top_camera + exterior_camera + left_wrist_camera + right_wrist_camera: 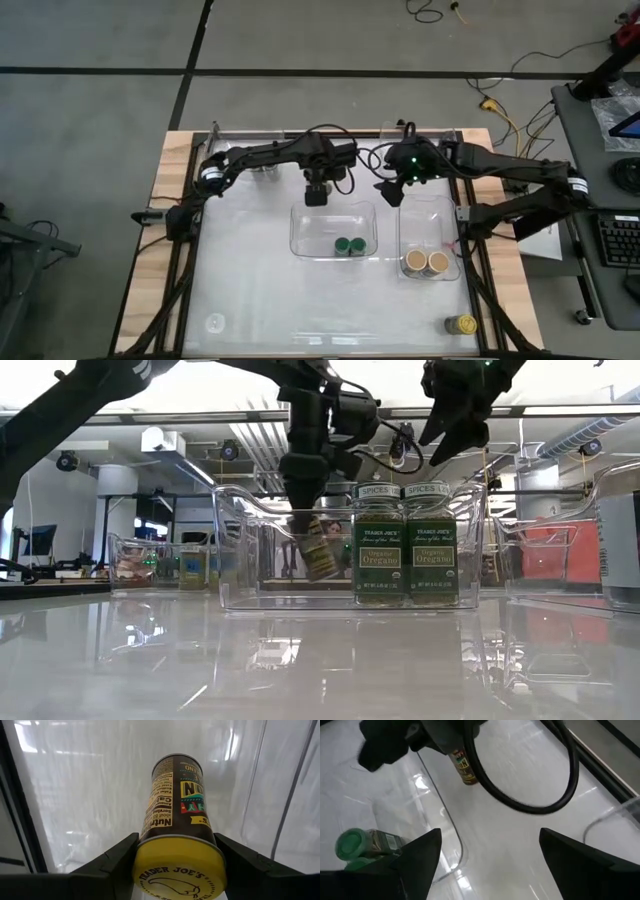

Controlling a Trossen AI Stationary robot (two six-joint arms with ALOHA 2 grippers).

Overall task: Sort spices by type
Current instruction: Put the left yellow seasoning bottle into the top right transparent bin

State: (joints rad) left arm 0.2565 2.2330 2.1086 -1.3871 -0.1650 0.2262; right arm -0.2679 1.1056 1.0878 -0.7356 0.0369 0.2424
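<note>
The left gripper (pixel 172 870) has its jaws clamped on a yellow-lid jar (pixel 175 810), squeezing it by the yellow lid. The jar hangs down from the jaws, tipped a little, with its bottom low by the far wall of the middle tray (pixel 300 235). In the low view the jar's foot looks close to the table (pixel 250 300), but I cannot tell if it touches.

The right gripper (pixel 487 855) has its jaws wide apart and holds nothing. It hangs in the air beside the left jaws, above the gap between the middle and right trays.

Two green-lid jars (pixel 349 245) stand together in the middle tray, at its near end. Two tan-lid jars (pixel 427 262) stand together in the right tray. One more yellow-lid jar (pixel 461 325) stands alone on the table, far from both jaws.

I think this jar is small, hard and light, most likely glass with a paper label, so it could crack if dropped. The smooth round side may slip or turn in the jaws, as the tilt hints. A good place to hold is the side, high up near the lid, squeezed evenly, and it should be set down slowly and flat
</note>
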